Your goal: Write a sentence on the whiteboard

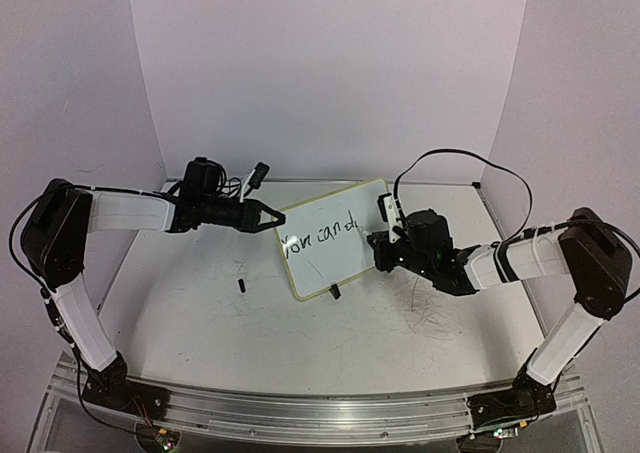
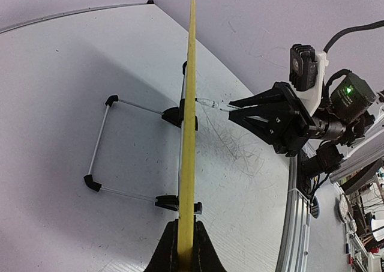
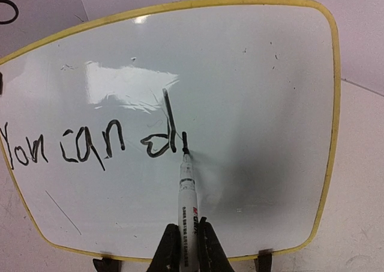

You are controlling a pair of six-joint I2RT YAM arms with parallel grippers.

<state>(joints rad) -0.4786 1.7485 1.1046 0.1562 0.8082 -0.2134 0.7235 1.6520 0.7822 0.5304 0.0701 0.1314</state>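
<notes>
My right end effector (image 3: 185,251) is pinched narrow on a white marker (image 3: 188,194). The barrel stands between my fingers and its black tip touches the whiteboard (image 3: 252,74) just right of the last stroke. My left end effector (image 2: 184,248) is clamped tight on the board's yellow rim, which that wrist sees edge-on. The board stands on the counter (image 1: 200,323). The sentence (image 3: 90,143) runs in black across the board's left and middle, reading "You can d". Two black feet (image 3: 106,263) sit under the lower rim, and a wire stand (image 2: 99,143) reaches out behind. Farther off, a small black piece (image 1: 241,284) lies on the counter left of the board, apart from it.
</notes>
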